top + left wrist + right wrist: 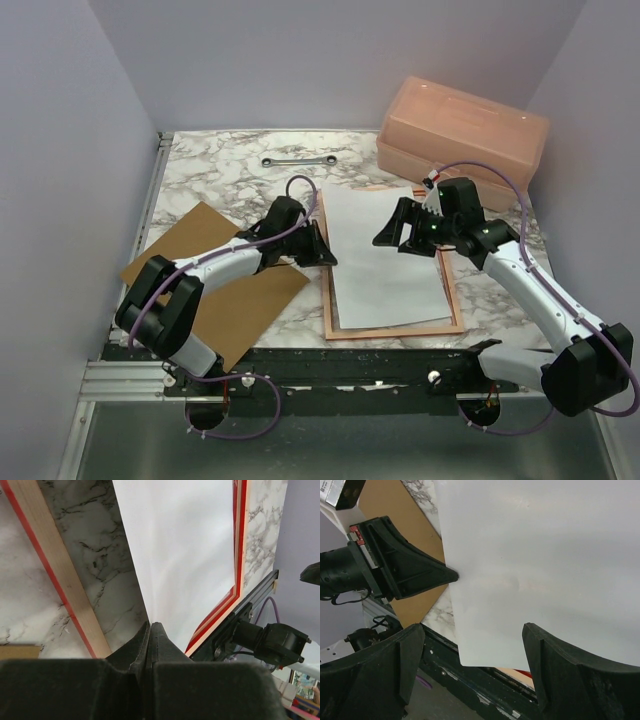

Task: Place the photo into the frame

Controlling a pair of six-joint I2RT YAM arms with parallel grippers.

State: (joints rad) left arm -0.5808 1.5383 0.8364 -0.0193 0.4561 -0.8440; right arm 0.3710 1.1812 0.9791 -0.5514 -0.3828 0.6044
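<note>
The photo lies white side up on the frame, which rests pale wood side up on the marble table. The sheet's left edge is held up above the frame. My left gripper is shut, and its tips touch the photo's left edge and hold it up. The frame's wooden rail with its red edge runs to the left of those tips. My right gripper hangs open over the photo's near part, holding nothing, and that view shows the left gripper's tip at the sheet's edge.
A brown backing board lies at the left under my left arm. A pink plastic box stands at the back right, just behind the frame. A wrench lies at the back. A black rail runs along the near table edge.
</note>
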